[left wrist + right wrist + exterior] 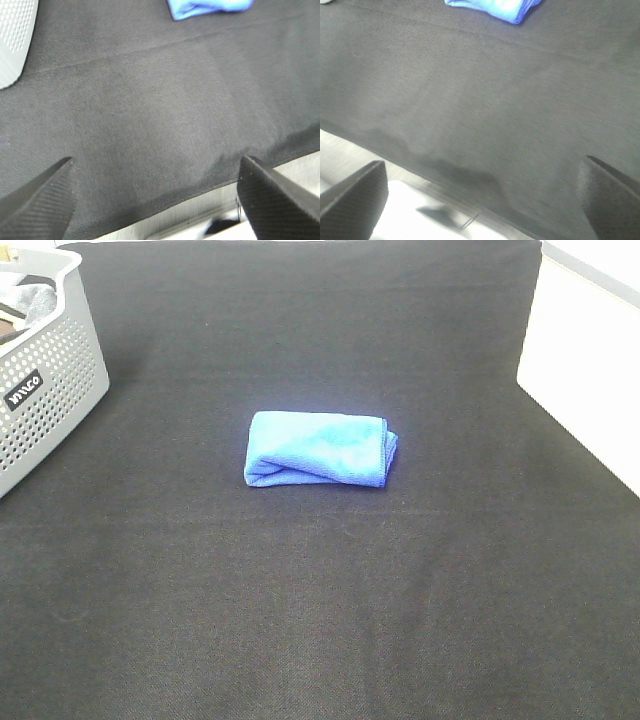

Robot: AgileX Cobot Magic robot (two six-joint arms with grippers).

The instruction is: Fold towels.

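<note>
A royal-blue towel [319, 448] lies folded into a small rectangle in the middle of the black cloth-covered table [320, 620]. Neither arm shows in the exterior high view. In the left wrist view the left gripper [157, 172] is open over the table's near edge, with nothing between its fingers and the towel [207, 7] far ahead. In the right wrist view the right gripper [482, 175] is open too, also near the table's edge, with the towel [495, 7] far ahead.
A grey perforated basket [40, 380] stands at the back left of the table, with mostly light cloth inside; its corner [15, 40] shows in the left wrist view. A white surface [580, 360] borders the table on the right.
</note>
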